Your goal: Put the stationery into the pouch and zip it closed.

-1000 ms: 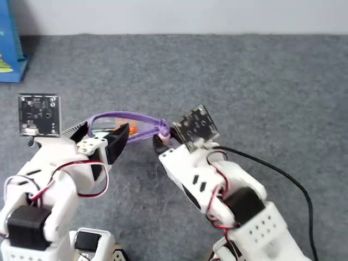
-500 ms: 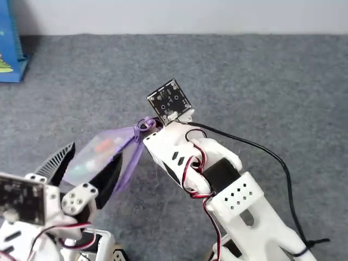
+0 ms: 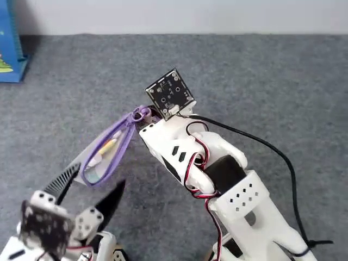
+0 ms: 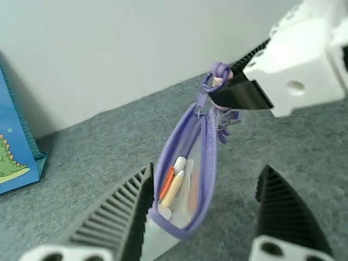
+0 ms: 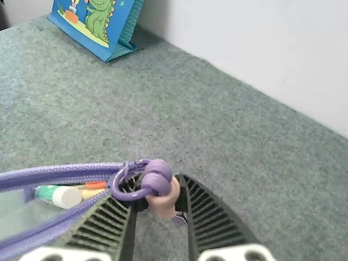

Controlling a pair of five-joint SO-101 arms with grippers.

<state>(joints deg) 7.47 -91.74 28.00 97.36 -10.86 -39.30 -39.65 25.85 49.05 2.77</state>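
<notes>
A see-through pouch (image 3: 106,152) with purple edging hangs slanted above the grey carpet, its raised end held up by the zip pull (image 3: 142,114). My right gripper (image 3: 145,118) is shut on that pull, a purple ring with a bead (image 5: 155,184) pinched between its fingers (image 5: 212,217). Pens and other stationery (image 4: 174,176) lie inside the pouch (image 4: 185,179); a green piece (image 5: 57,194) with a white cap lies near the low end. My left gripper (image 3: 87,190) stands open near the front edge, just short of the pouch's low end, its fingers (image 4: 117,217) apart and holding nothing.
A blue box with a dinosaur print (image 3: 8,49) stands at the far left by the wall (image 5: 100,24). The right arm's black cable (image 3: 272,155) trails over the carpet on the right. Open grey carpet lies beyond the pouch.
My left gripper drew back toward the front edge. My right gripper carried the zip pull farther back, so the pouch now slants down from it.
</notes>
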